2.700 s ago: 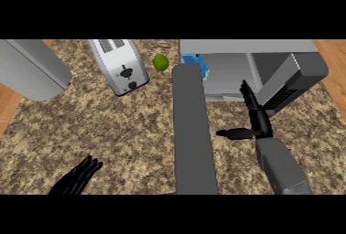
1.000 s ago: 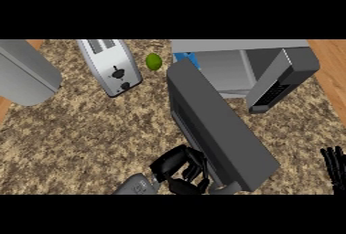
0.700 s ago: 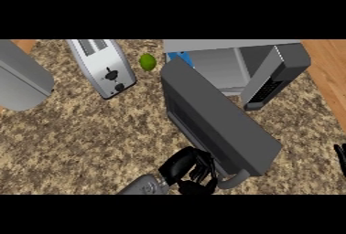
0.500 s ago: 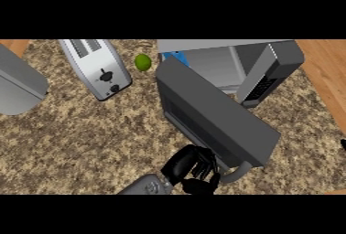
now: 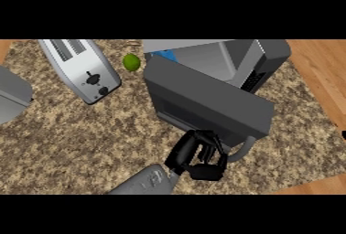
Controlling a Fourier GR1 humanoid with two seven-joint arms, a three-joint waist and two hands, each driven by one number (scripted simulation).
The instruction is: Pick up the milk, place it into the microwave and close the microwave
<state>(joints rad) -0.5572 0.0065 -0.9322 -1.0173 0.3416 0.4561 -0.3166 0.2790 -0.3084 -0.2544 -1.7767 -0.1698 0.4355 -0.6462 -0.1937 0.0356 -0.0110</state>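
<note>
A silver toaster [image 5: 82,69] lies near the upper left of the speckled brown granite counter [image 5: 81,141], its two slots towards the top edge and its dark knob and lever on the end facing the middle of the counter. Just right of it, well apart from its body, sits a small green fruit [image 5: 131,62], probably a lime. At the far left edge a grey rounded object [image 5: 12,96] is cut off by the frame; what it is cannot be told. Wooden flooring [image 5: 323,73] shows along the right side and in the lower right corner.
</note>
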